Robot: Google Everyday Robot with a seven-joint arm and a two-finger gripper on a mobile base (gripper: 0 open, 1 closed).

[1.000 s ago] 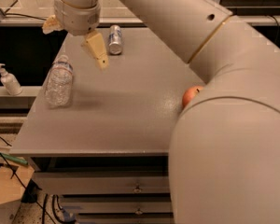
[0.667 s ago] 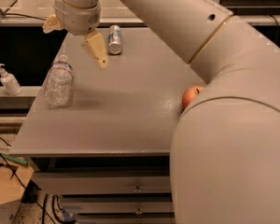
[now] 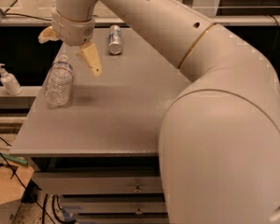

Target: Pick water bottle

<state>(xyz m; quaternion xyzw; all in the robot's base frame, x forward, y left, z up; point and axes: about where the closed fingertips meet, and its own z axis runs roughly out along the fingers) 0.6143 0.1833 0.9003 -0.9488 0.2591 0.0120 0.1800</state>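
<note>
Approach stage; no grasp made yet. The gripper [image 3: 69,54] hangs above the counter [image 3: 121,120], jaws spread wide and holding nothing. The water bottle [image 3: 59,84] rests on the counter just beneath them, apparently untouched. Descent, closing and lifting remain.

Arm [image 3: 210,92] reaching from right, gripper [image 3: 69,55] upper left (pointing down), fingers [image 3: 92,64] apparently spread apart.
</note>
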